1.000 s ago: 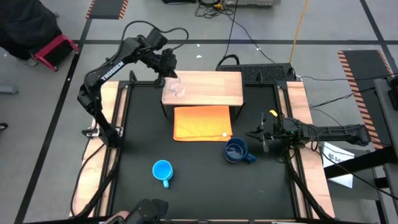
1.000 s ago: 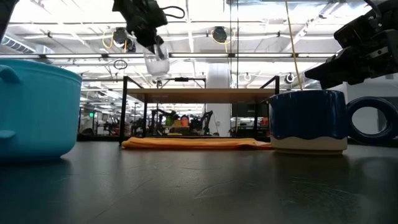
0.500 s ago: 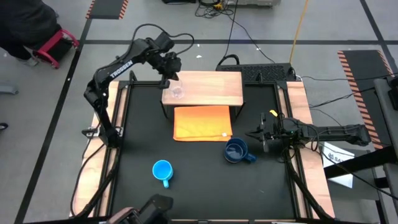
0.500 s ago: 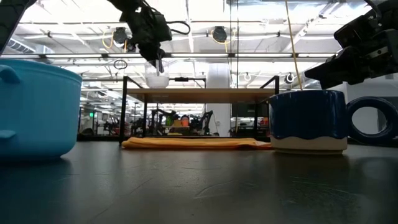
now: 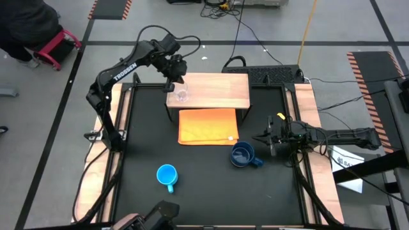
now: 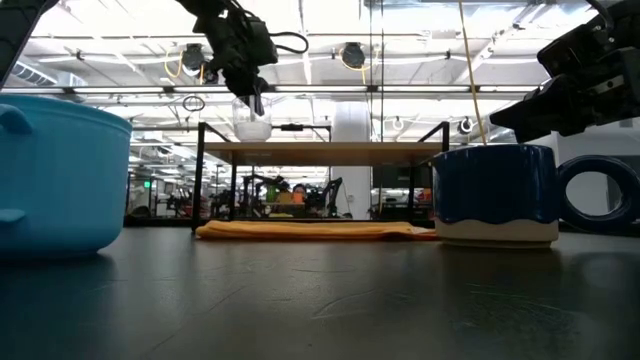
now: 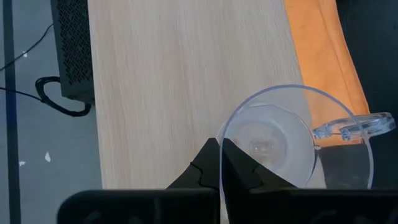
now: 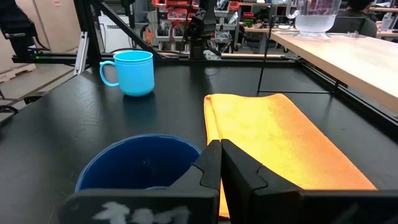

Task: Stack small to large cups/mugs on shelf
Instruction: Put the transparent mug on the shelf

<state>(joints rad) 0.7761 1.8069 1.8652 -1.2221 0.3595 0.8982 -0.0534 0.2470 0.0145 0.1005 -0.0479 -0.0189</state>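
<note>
Nearest on the black tabletop (image 5: 140, 140): light-blue handled mug (image 5: 167, 175), then dark-blue handled mug (image 5: 242, 155) just beside the right gripper (image 5: 271, 142), fingers closed, empty. Flat orange cloth (image 5: 208, 126) lies beyond. Farthest, left gripper (image 5: 174, 81), fingers pinched on the rim of the clear glass cup (image 5: 182, 95), which sits on the light-wood shelf (image 5: 217, 91), left end.

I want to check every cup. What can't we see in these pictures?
- Low view: the light-blue mug is cut off by the picture's edge.
- Right wrist view: the dark-blue mug is partly hidden behind the right fingers.
- Left wrist view: the left fingers cover part of the clear glass cup on the shelf.
</note>
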